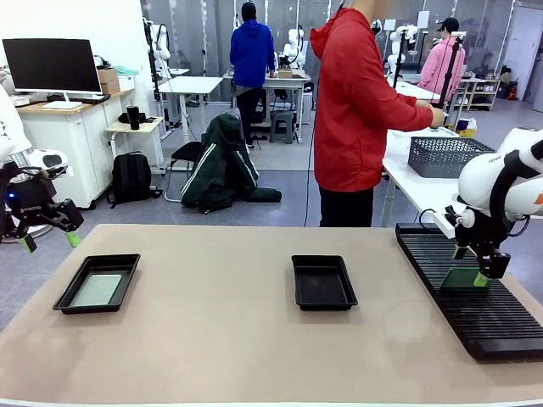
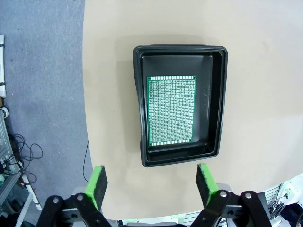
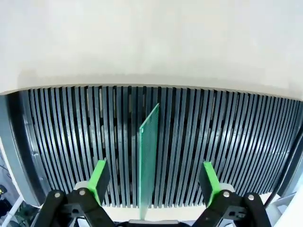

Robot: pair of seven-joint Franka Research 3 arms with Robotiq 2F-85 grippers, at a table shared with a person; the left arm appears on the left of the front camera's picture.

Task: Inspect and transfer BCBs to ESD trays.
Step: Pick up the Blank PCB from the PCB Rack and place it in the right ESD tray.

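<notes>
We judge the step as next pickup. Right gripper [image 1: 472,267] spread, straddling upright thin green circuit board [image 3: 149,156], pads clear, in long black ribbed rack [image 1: 496,326], tabletop right edge. Next: pinch, lift, carry to empty shallow black plastic tray [image 1: 323,306] mid-tabletop. Left gripper [image 2: 150,182] released, over filled black tray [image 2: 222,94] near left edge, flat green board [image 2: 170,111] inside.

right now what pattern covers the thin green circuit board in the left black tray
The green circuit board shows a fine pale dot grid; best in left wrist view.

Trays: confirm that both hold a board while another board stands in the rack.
Wrong on one count: the front view shows the middle tray empty. Only the left tray holds a board; another board does stand in the rack.
</notes>
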